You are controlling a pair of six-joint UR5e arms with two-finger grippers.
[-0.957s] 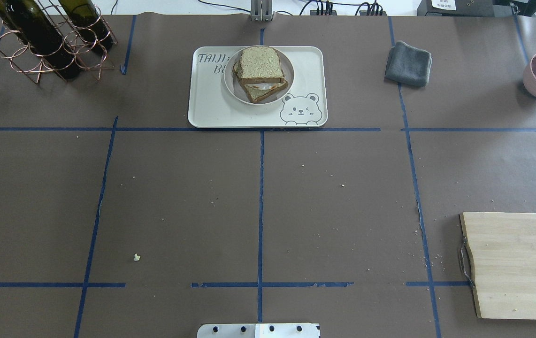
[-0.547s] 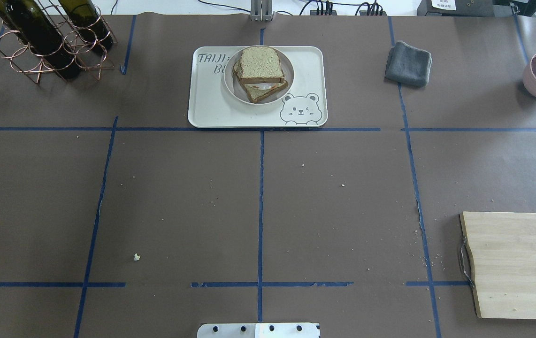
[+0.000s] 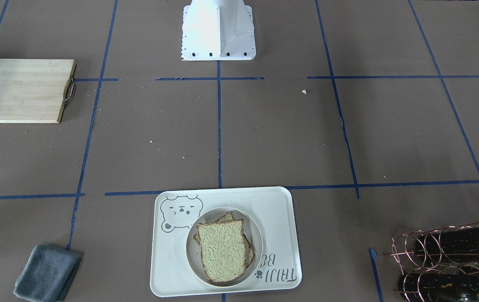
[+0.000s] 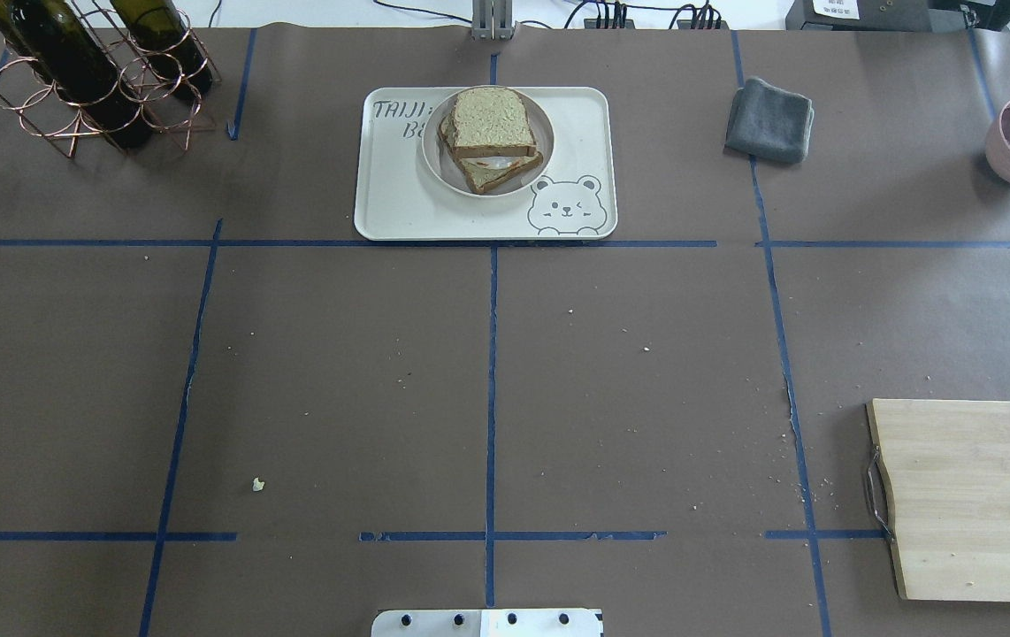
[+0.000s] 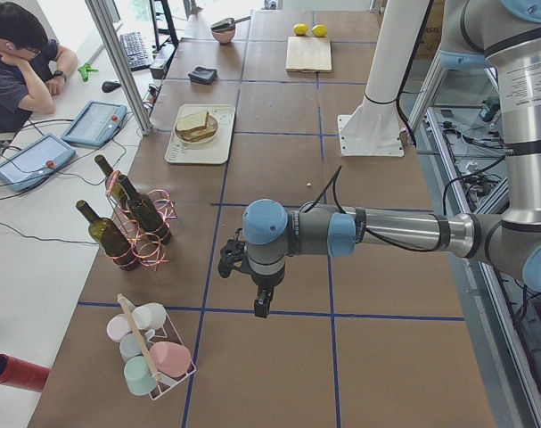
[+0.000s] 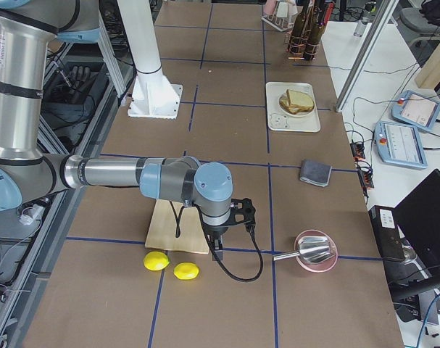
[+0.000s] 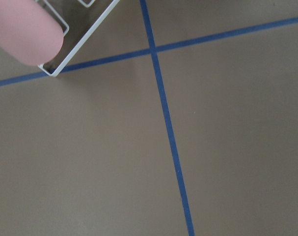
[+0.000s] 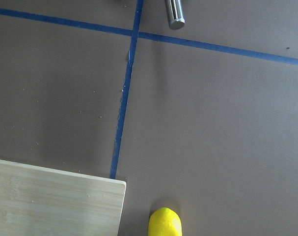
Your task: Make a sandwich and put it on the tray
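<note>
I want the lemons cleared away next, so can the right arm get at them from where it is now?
Probably yes. The right gripper hangs close beside the lemons, just off the wooden board, and nothing stands between gripper and fruit.

Tray (image 4: 390,195): grey printed lettering (image 4: 399,110) at one short end, reading "TAIJI" on the first line and "BE" on the second. The rest of the second line is hidden by the plate (image 4: 428,164). The front-facing view shows the same lettering (image 3: 276,275) upside down.

A robotics lab: blue tape grid (image 4: 491,389) on a papered table (image 4: 646,442), teach pendants (image 5: 94,122), an operator (image 5: 16,58) alongside
</note>
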